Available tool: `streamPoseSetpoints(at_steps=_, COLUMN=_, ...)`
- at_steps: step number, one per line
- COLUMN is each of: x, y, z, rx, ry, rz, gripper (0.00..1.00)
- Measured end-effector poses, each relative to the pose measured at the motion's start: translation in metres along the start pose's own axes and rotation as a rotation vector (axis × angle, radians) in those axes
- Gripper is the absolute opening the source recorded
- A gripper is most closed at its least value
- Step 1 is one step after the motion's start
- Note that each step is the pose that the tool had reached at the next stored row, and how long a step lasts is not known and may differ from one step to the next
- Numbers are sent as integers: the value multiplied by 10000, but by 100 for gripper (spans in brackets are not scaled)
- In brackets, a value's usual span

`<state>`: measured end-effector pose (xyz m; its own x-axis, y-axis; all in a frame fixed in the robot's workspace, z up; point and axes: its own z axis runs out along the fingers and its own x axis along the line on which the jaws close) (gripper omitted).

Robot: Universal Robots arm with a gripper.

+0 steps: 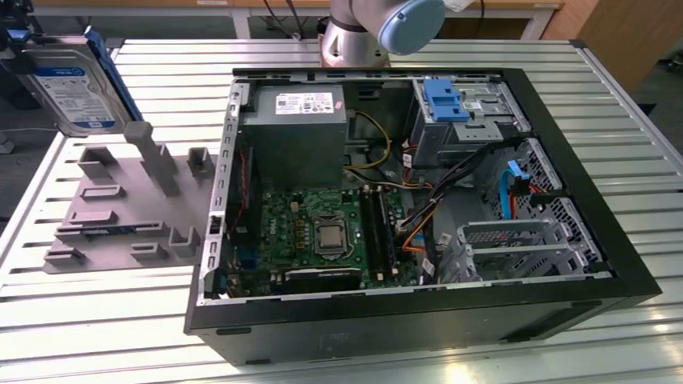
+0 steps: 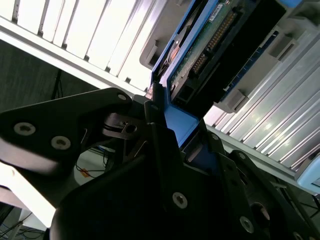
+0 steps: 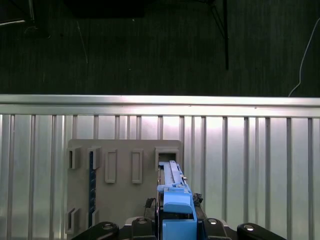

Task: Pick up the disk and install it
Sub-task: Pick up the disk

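The disk (image 1: 73,90) is a silver drive with a white-and-blue label in a blue plastic frame. It hangs upright at the exterior view's far left, above the grey fixture plate (image 1: 117,208). In the second wrist view my gripper (image 2: 167,132) is shut on the blue frame, with the disk (image 2: 215,45) and its circuit board reaching away from the fingers. The first wrist view has the disk (image 3: 175,200) edge-on, rising from my gripper (image 3: 175,229) over the fixture plate (image 3: 125,200).
The open computer case (image 1: 427,328) lies at the middle and right of the slatted metal table (image 1: 597,104). Inside are a grey power-supply box (image 1: 293,136), a green motherboard (image 1: 320,232), loose cables and a blue bracket (image 1: 446,100) at the drive cage. The arm's base (image 1: 357,36) stands behind the case.
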<state>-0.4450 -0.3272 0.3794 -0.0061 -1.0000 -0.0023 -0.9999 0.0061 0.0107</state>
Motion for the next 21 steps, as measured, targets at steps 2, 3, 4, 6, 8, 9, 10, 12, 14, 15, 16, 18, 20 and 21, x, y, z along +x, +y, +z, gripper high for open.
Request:
streamPoseSetpoints(at_steps=2, x=0, y=0, z=-16, rx=-1, ry=0, rz=0, gripper=36)
streamPoseSetpoints(at_steps=3, x=0, y=0, z=-24, rx=0, ry=0, rz=0, gripper=36)
streamPoseSetpoints(at_steps=4, x=0, y=0, z=-29, rx=-1, ry=0, rz=0, gripper=36)
streamPoseSetpoints(at_steps=6, x=0, y=0, z=-42, rx=0, ry=0, rz=0, gripper=36)
streamPoseSetpoints(at_steps=8, x=0, y=0, z=-53, rx=-1, ry=0, rz=0, gripper=36)
streamPoseSetpoints(at_steps=9, x=0, y=1, z=-59, rx=-1, ry=0, rz=0, gripper=36)
streamPoseSetpoints(at_steps=10, x=0, y=0, z=-64, rx=0, ry=0, rz=0, gripper=36)
streamPoseSetpoints(at_steps=12, x=0, y=1, z=-78, rx=-1, ry=0, rz=0, gripper=36)
streamPoseSetpoints(at_steps=14, x=0, y=1, z=-91, rx=-1, ry=0, rz=0, gripper=36)
streamPoseSetpoints(at_steps=15, x=0, y=1, z=-98, rx=-1, ry=0, rz=0, gripper=36)
streamPoseSetpoints(at_steps=16, x=0, y=1, z=-106, rx=-1, ry=0, rz=0, gripper=36)
streamPoseSetpoints(at_steps=18, x=0, y=1, z=-122, rx=-1, ry=0, rz=0, gripper=36)
streamPoseSetpoints(at_steps=20, x=0, y=1, z=-137, rx=-2, ry=1, rz=0, gripper=36)
streamPoseSetpoints(at_steps=21, x=0, y=2, z=-143, rx=-1, ry=0, rz=0, gripper=36)
